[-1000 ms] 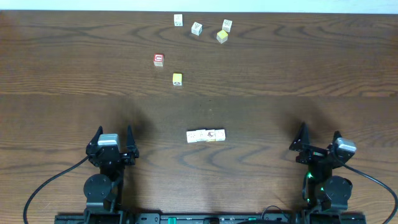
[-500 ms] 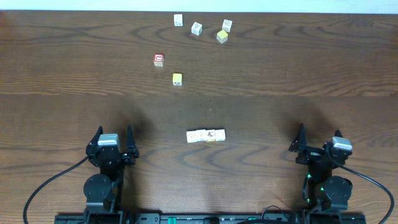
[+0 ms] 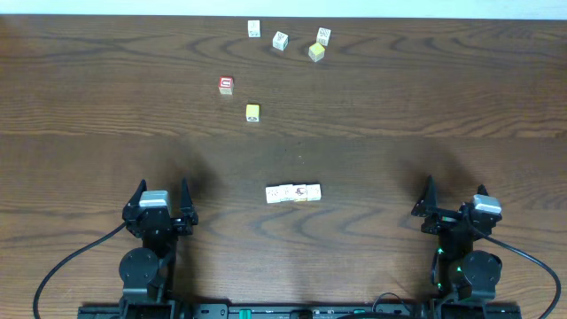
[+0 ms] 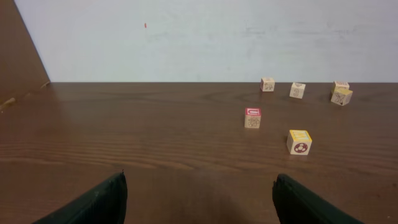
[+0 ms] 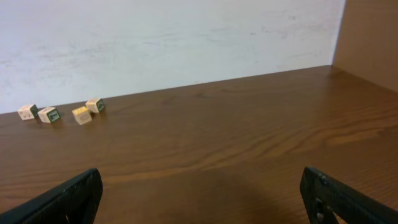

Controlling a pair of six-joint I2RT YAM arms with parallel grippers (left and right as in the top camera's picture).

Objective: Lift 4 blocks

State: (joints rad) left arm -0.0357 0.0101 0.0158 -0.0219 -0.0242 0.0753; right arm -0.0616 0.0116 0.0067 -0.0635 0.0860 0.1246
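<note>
We find the left claw (image 3: 162, 193) and right claw (image 3: 454, 193) by the near edge of the surface (image 3: 399, 106), one on each side of centre, both spread wide and holding nothing. Between them, slightly farther in and well apart from each, the four blocks (image 3: 293, 193) lie in one row, side by side and touching. Beyond, left of centre, sits a yellow cube (image 3: 252, 112), then a red cube (image 3: 226, 85). Along the far edge we note three pale cubes (image 3: 280, 41), with a second yellow cube (image 3: 316, 51) just beside the rightmost.
</note>
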